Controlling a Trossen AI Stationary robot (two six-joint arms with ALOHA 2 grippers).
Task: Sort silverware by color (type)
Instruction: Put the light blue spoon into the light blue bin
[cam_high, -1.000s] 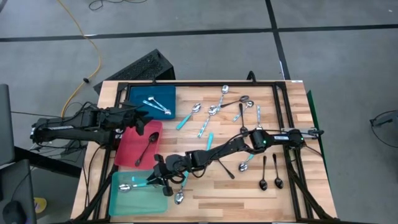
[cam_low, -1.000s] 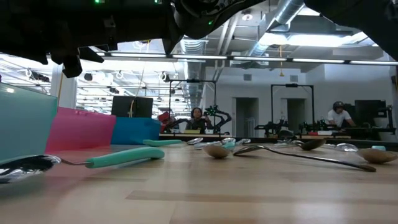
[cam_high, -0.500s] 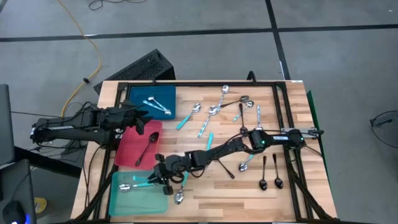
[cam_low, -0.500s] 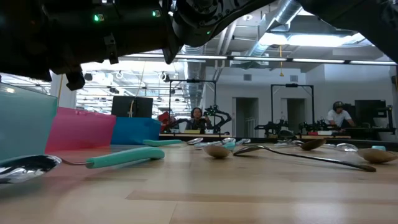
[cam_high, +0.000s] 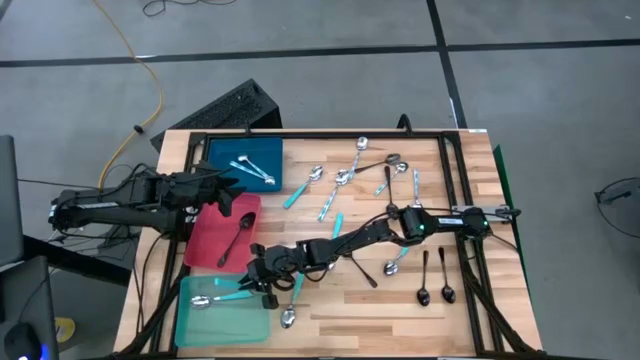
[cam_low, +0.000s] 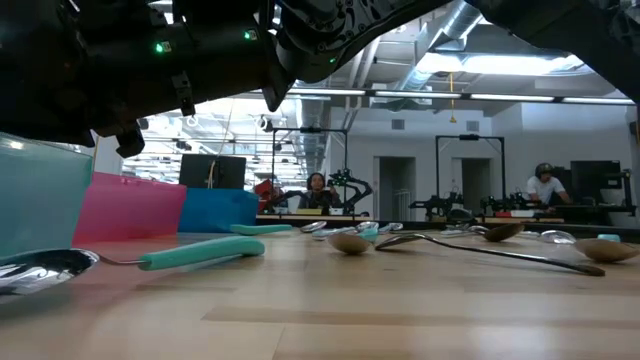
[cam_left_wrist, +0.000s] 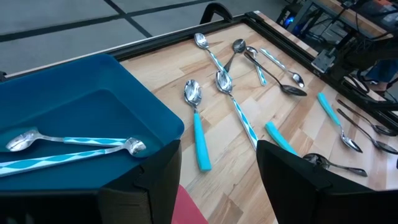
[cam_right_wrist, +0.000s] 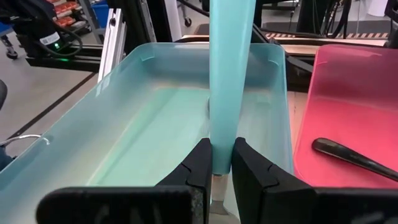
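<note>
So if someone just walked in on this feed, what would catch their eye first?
Probably the right gripper, reaching across the wooden table to the pale teal plastic tray at its near left corner, shut on a turquoise-handled spoon held over the tray. Next, the loose spoons scattered across the table's middle and right, and the black spoon lying alone in the red tray.
</note>
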